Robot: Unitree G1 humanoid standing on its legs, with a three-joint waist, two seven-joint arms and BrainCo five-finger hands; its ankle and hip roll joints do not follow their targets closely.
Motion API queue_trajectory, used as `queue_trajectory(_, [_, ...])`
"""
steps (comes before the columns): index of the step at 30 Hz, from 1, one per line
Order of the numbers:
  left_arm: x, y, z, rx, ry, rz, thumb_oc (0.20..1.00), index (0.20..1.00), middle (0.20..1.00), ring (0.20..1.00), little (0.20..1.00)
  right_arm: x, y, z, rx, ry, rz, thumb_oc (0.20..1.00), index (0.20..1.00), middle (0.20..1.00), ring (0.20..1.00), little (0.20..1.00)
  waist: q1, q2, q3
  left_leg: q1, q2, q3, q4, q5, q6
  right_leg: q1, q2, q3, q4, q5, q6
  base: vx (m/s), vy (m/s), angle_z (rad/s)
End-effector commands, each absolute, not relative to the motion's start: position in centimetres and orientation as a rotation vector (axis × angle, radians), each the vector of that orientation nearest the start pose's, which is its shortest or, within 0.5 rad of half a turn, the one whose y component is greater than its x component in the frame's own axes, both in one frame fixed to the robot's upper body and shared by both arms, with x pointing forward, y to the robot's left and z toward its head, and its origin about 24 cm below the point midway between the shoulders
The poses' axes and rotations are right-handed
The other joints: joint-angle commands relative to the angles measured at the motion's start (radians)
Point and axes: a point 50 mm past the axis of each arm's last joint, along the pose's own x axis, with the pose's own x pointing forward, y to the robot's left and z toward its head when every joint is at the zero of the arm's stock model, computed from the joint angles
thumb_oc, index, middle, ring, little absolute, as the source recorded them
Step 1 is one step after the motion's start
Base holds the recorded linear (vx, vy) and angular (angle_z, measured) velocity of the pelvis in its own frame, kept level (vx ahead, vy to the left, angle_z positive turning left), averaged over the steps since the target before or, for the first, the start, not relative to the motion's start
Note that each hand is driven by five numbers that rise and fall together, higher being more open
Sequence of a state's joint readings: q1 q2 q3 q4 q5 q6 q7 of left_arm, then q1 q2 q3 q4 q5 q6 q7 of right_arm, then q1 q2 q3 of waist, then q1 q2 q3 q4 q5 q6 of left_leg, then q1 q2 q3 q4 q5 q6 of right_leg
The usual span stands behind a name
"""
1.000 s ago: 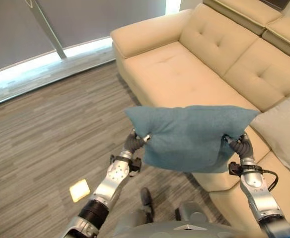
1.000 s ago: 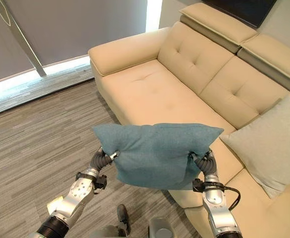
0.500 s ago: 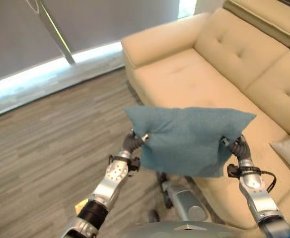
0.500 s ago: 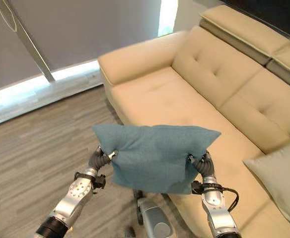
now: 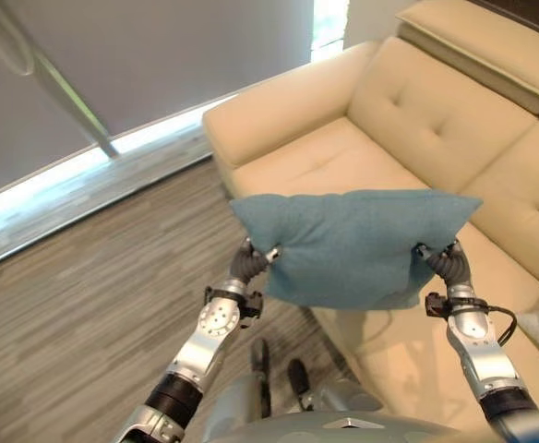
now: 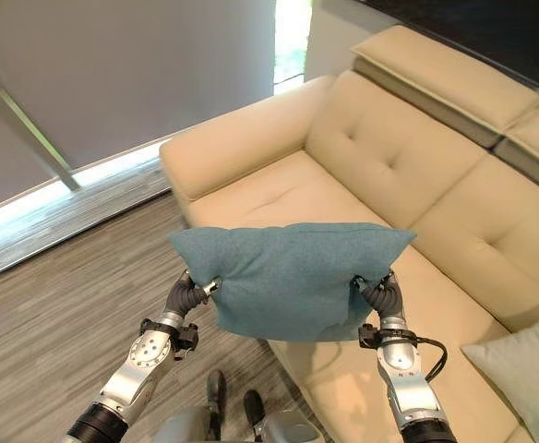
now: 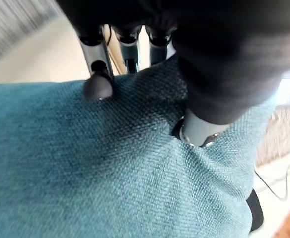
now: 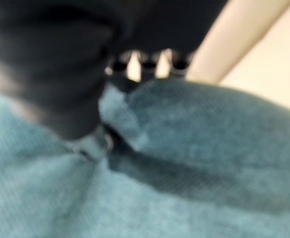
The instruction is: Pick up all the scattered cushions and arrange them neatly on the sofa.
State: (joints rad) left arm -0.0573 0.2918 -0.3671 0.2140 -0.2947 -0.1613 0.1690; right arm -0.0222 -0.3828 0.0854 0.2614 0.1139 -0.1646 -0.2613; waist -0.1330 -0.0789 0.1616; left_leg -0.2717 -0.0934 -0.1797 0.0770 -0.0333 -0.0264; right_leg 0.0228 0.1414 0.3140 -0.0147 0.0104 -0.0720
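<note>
A teal cushion (image 5: 348, 242) hangs in the air between both hands, over the front edge of the beige sofa (image 5: 325, 157). My left hand (image 5: 249, 261) pinches its left side and my right hand (image 5: 442, 259) pinches its right side. In the left wrist view the thumb and fingers (image 7: 98, 82) dig into the teal cloth (image 7: 85, 168). The right wrist view shows the same grip on the cushion (image 8: 194, 188). A grey cushion (image 6: 528, 374) leans on the sofa seat at the right.
Wood-look flooring (image 5: 76, 277) spreads to the left of the sofa. A grey wall with a bright strip at its base (image 5: 57, 171) runs along the back left. The sofa's armrest (image 6: 233, 148) lies just past the held cushion.
The camera has shifted, so the sofa sits differently in view and the grey cushion lies nearer the right edge. Both hands keep the same hold on the teal cushion.
</note>
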Motion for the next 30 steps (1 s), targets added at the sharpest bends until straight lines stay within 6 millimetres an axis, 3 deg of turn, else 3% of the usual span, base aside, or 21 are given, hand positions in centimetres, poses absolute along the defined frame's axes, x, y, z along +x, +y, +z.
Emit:
queue_trajectory(1, [25.7, 11.9, 5.0, -0.037, -0.138, -0.211, 0.200, 0.200, 0.200, 0.200, 0.200, 26.2, -23.9, 6.0, -0.269, -0.153, -0.241, 0.200, 0.200, 0.200, 0.200, 0.200, 0.006, 0.025, -0.060, 0.092, 0.012, 0.064, 0.022, -0.016, -0.010, -0.044, -0.090, -0.072, 0.144, -0.124, 0.109, 0.21, 0.144, -1.21])
queue_trajectory(5, [26.0, 12.3, 5.1, -0.019, -0.142, -0.205, 0.200, 0.200, 0.200, 0.200, 0.200, 26.5, -23.1, 6.3, -0.268, -0.168, -0.220, 0.200, 0.200, 0.200, 0.200, 0.200, -0.002, 0.032, -0.073, 0.127, 0.022, 0.155, -0.015, -0.034, 0.020, -0.070, -0.116, -0.041, 0.173, -0.127, 0.143, 0.13, 0.148, -0.79])
queue_trajectory(6, [26.4, 12.7, 5.5, -0.020, -0.156, -0.174, 0.200, 0.200, 0.200, 0.200, 0.200, 27.3, -22.4, 6.7, -0.255, -0.188, -0.208, 0.200, 0.200, 0.200, 0.200, 0.200, 0.005, 0.033, -0.060, 0.139, 0.033, 0.217, -0.011, -0.053, 0.032, -0.100, -0.122, -0.041, 0.204, -0.123, 0.164, 0.01, 0.109, -0.95])
queue_trajectory(7, [26.5, 12.7, 5.5, -0.019, -0.158, -0.174, 0.200, 0.200, 0.200, 0.200, 0.200, 27.3, -22.4, 6.8, -0.254, -0.190, -0.208, 0.200, 0.200, 0.200, 0.200, 0.200, 0.008, 0.034, -0.062, 0.136, 0.035, 0.220, -0.012, -0.050, 0.031, -0.105, -0.120, -0.038, 0.202, -0.118, 0.164, -0.02, 0.090, -1.18])
queue_trajectory(8, [26.6, 13.0, 5.7, -0.018, -0.165, -0.164, 0.200, 0.200, 0.200, 0.200, 0.200, 27.6, -22.0, 7.0, -0.243, -0.199, -0.203, 0.200, 0.200, 0.200, 0.200, 0.200, 0.018, 0.034, -0.059, 0.140, 0.043, 0.250, -0.017, -0.058, 0.034, -0.121, -0.129, -0.065, 0.205, -0.111, 0.169, -0.02, 0.050, -1.37])
queue_trajectory(11, [26.4, 14.1, 5.6, -0.016, -0.165, -0.128, 0.200, 0.200, 0.200, 0.200, 0.200, 28.2, -20.9, 6.9, -0.222, -0.202, -0.168, 0.200, 0.200, 0.200, 0.200, 0.200, 0.056, 0.032, -0.061, 0.170, 0.070, 0.344, -0.040, -0.077, 0.032, -0.153, -0.200, -0.317, 0.163, -0.093, 0.170, 0.03, 0.012, -2.16])
queue_trajectory(12, [26.2, 14.6, 5.5, -0.026, -0.158, -0.117, 0.200, 0.200, 0.200, 0.200, 0.200, 28.2, -20.7, 7.0, -0.228, -0.202, -0.159, 0.200, 0.200, 0.200, 0.200, 0.200, 0.073, 0.032, -0.066, 0.200, 0.088, 0.390, -0.064, -0.083, 0.025, -0.176, -0.233, -0.475, 0.129, -0.075, 0.171, 0.10, -0.052, -1.18])
queue_trajectory(14, [26.1, 14.9, 5.4, -0.034, -0.153, -0.102, 0.200, 0.200, 0.200, 0.200, 0.200, 28.4, -20.7, 7.0, -0.238, -0.203, -0.157, 0.200, 0.200, 0.200, 0.200, 0.200, 0.073, 0.034, -0.062, 0.238, 0.101, 0.431, -0.079, -0.096, 0.021, -0.213, -0.248, -0.580, 0.119, -0.056, 0.179, 0.13, -0.075, -1.00])
queue_trajectory(15, [26.1, 14.9, 5.4, -0.035, -0.154, -0.105, 0.200, 0.200, 0.200, 0.200, 0.200, 28.4, -20.8, 7.0, -0.239, -0.204, -0.158, 0.200, 0.200, 0.200, 0.200, 0.200, 0.068, 0.032, -0.060, 0.241, 0.102, 0.436, -0.079, -0.094, 0.021, -0.224, -0.252, -0.596, 0.112, -0.053, 0.179, 0.13, -0.095, -0.84])
queue_trajectory(21, [26.1, 13.4, 5.0, -0.046, -0.133, -0.166, 0.200, 0.200, 0.200, 0.200, 0.200, 27.3, -22.4, 6.7, -0.258, -0.189, -0.210, 0.200, 0.200, 0.200, 0.200, 0.200, 0.032, 0.027, -0.065, 0.275, 0.088, 0.424, -0.032, -0.139, 0.013, -0.169, -0.237, -0.530, 0.052, -0.041, 0.169, 0.11, -0.117, 0.20])
queue_trajectory(23, [26.1, 12.7, 4.8, -0.055, -0.122, -0.192, 0.200, 0.200, 0.200, 0.200, 0.200, 26.9, -23.1, 6.6, -0.263, -0.184, -0.230, 0.200, 0.200, 0.200, 0.200, 0.200, 0.018, 0.028, -0.066, 0.270, 0.110, 0.426, 0.039, -0.162, -0.013, -0.135, -0.227, -0.522, 0.038, -0.054, 0.157, 0.07, -0.170, 0.05])
queue_trajectory(25, [26.2, 12.1, 4.9, -0.067, -0.125, -0.211, 0.200, 0.200, 0.200, 0.200, 0.200, 26.5, -23.6, 6.8, -0.269, -0.188, -0.246, 0.200, 0.200, 0.200, 0.200, 0.200, 0.012, 0.020, -0.054, 0.214, 0.150, 0.424, 0.196, -0.140, -0.039, -0.102, -0.226, -0.523, 0.027, -0.063, 0.136, 0.02, -0.174, 0.17])
queue_trajectory(26, [26.3, 12.0, 5.1, -0.072, -0.128, -0.213, 0.200, 0.200, 0.200, 0.200, 0.200, 26.5, -23.7, 7.0, -0.273, -0.193, -0.249, 0.200, 0.200, 0.200, 0.200, 0.200, 0.014, 0.015, -0.045, 0.166, 0.159, 0.399, 0.281, -0.105, -0.048, -0.095, -0.221, -0.520, 0.025, -0.066, 0.120, 0.04, -0.140, 0.26])
queue_trajectory(28, [26.4, 11.8, 5.2, -0.077, -0.132, -0.209, 0.200, 0.200, 0.200, 0.200, 0.200, 26.6, -23.7, 7.1, -0.271, -0.197, -0.245, 0.200, 0.200, 0.200, 0.200, 0.200, 0.031, 0.010, -0.030, 0.117, 0.146, 0.341, 0.351, -0.098, -0.046, -0.071, -0.207, -0.498, 0.027, -0.082, 0.104, 0.04, -0.072, 0.07])
queue_trajectory(29, [26.4, 11.8, 5.2, -0.077, -0.133, -0.209, 0.200, 0.200, 0.200, 0.200, 0.200, 26.6, -23.7, 7.1, -0.270, -0.198, -0.246, 0.200, 0.200, 0.200, 0.200, 0.200, 0.028, 0.007, -0.034, 0.112, 0.141, 0.340, 0.347, -0.091, -0.045, -0.077, -0.211, -0.500, 0.026, -0.078, 0.104, 0.09, -0.013, -0.28])
queue_trajectory(30, [26.4, 11.7, 5.3, -0.088, -0.133, -0.210, 0.200, 0.200, 0.200, 0.200, 0.200, 26.6, -23.6, 7.1, -0.276, -0.192, -0.239, 0.200, 0.200, 0.200, 0.200, 0.200, 0.042, 0.000, -0.032, 0.080, 0.128, 0.305, 0.306, -0.120, -0.029, -0.062, -0.216, -0.480, 0.024, -0.087, 0.111, 0.12, 0.027, -0.21])
